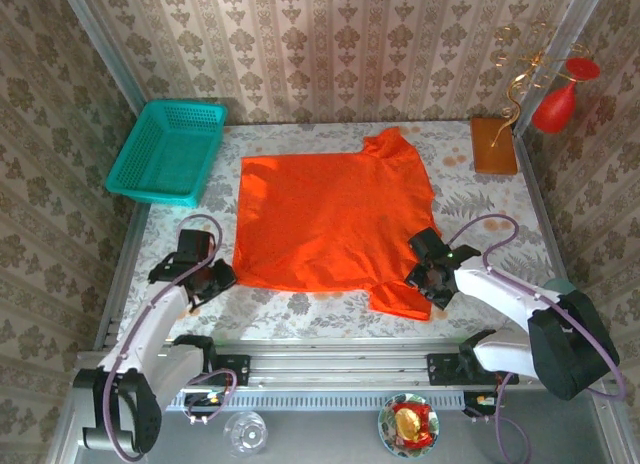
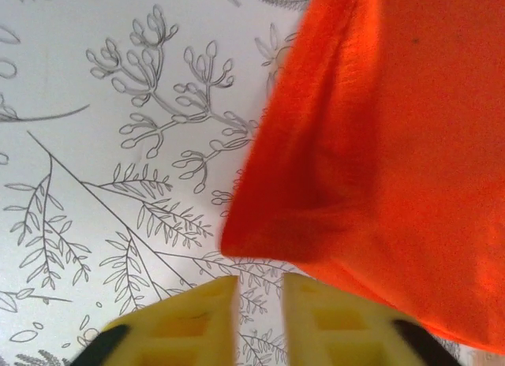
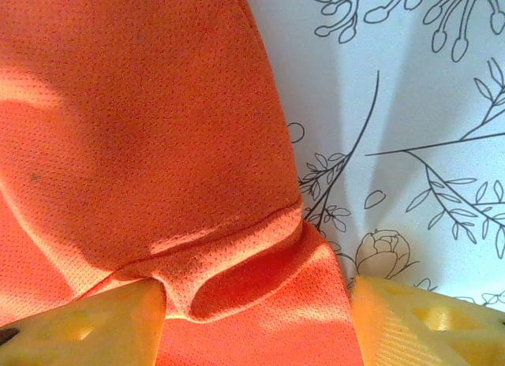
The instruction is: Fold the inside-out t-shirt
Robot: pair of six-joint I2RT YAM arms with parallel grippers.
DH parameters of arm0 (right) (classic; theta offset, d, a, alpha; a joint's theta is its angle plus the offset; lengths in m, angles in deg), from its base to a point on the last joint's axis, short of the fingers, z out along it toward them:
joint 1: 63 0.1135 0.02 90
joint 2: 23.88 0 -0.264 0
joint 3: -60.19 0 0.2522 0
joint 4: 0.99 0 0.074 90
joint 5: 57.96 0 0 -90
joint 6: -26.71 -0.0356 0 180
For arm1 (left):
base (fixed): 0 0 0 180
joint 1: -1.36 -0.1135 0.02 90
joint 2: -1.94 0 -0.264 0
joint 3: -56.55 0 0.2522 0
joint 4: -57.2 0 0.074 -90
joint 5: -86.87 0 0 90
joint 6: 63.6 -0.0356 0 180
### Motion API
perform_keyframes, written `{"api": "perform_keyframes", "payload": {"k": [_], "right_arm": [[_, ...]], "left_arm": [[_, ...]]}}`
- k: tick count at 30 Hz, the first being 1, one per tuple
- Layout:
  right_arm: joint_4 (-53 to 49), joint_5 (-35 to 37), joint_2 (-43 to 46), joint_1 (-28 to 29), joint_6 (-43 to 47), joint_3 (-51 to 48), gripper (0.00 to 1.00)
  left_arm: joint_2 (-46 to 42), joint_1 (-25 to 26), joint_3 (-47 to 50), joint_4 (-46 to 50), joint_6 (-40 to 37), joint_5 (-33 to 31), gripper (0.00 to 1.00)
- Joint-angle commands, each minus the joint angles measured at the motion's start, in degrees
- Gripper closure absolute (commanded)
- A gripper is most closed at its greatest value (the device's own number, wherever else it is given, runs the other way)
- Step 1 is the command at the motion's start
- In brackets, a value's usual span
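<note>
Just ahead of the left end effector point(image 2: 259, 283), whose yellow fingers stand slightly parted over the flower-printed table point(image 2: 118, 106) with nothing between them, lies a corner of the inside-out t-shirt point(image 1: 330, 219), spread flat. The right end effector point(image 3: 256, 291) is released too, its fingers wide astride a rumpled hemmed edge of the shirt. Far ahead and left of the left end effector sits a teal basket point(image 1: 130, 144). Behind the right one, a patterned dish point(image 1: 384, 424) holds something yellow and red.

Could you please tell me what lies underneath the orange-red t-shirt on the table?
The soft orange-red cloth t-shirt lies spread on the white leaf-printed table cover, which shows around it. Anything directly beneath the cloth is hidden.
</note>
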Motion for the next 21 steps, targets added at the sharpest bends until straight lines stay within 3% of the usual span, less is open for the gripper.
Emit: {"api": "perform_keyframes", "payload": {"k": [1,7,14,21], "right_arm": [[-3.4,2.6,1.5,-0.2,0.5,2.2,0.35],[-2.9,1.7,1.3,-0.2,2.6,3.8,0.36],[0.6,-1.9,-0.4,-0.2,4.2,3.1,0.36],[1.4,-2.6,-4.0,-0.6,2.2,2.2,0.32]], "left_arm": [[-0.4,-0.4,-4.3,3.1,-0.1,0.3,0.7],[8.8,4.2,-10.8,2.9,-6.8,-0.6,0.65],[19.6,7.2,-10.9,-9.1,-5.2,12.9,0.63],[25.8,7.3,-9.4,-8.9,-5.6,7.8,0.58]]}}
